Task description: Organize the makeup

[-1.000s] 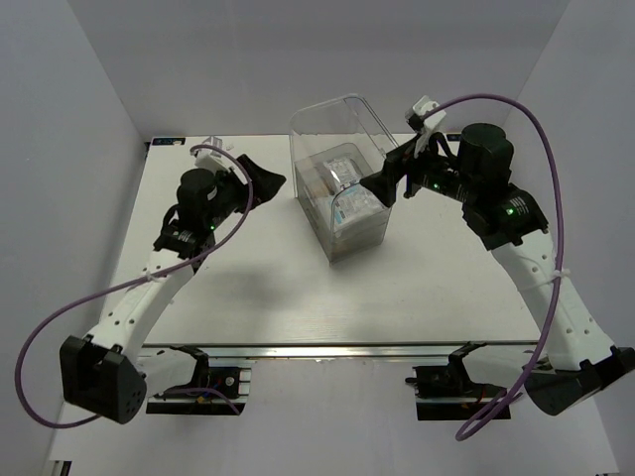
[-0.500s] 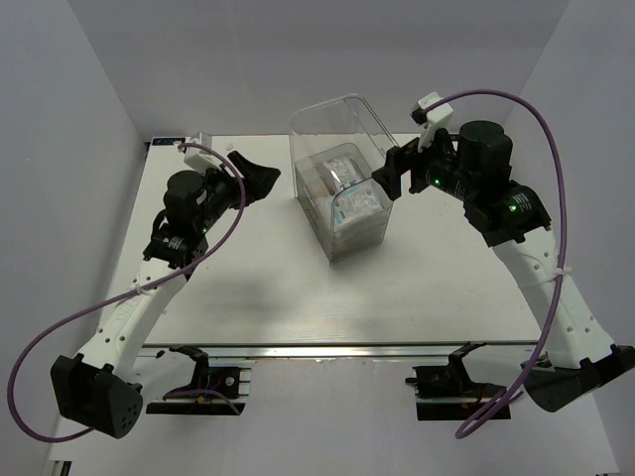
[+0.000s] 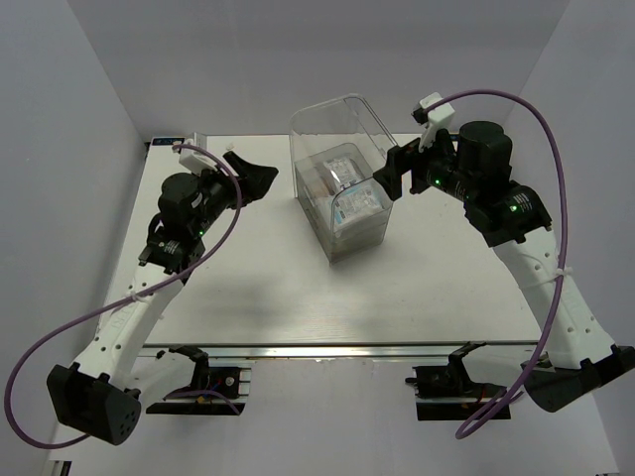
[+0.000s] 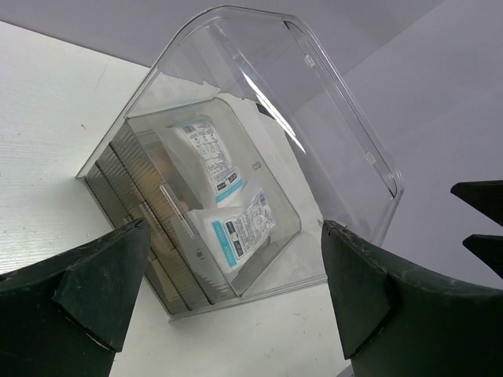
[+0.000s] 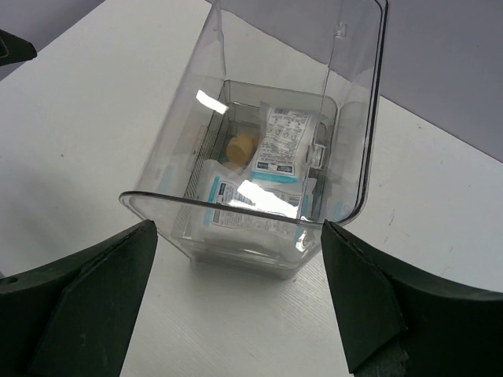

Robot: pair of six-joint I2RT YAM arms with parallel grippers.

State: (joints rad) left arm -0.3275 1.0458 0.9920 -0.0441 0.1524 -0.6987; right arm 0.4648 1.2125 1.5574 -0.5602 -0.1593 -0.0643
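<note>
White-and-blue flat packets (image 3: pixel 355 203) lie inside the tall clear plastic box (image 3: pixel 332 117), seen from above. The left gripper (image 3: pixel 264 175) and right gripper (image 3: pixel 383 182) hang on either side of it, jaws wide apart and empty. The left wrist camera shows two packets in the box. The right wrist camera shows a peach egg-shaped sponge (image 5: pixel 240 146) beside them.

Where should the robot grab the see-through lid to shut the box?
Probably the lid by its free top rim, coming down from above. It stands open and upright over the box, so that thin rim is bare and farthest from the box, which should make it easy to pinch and swing down.
</note>
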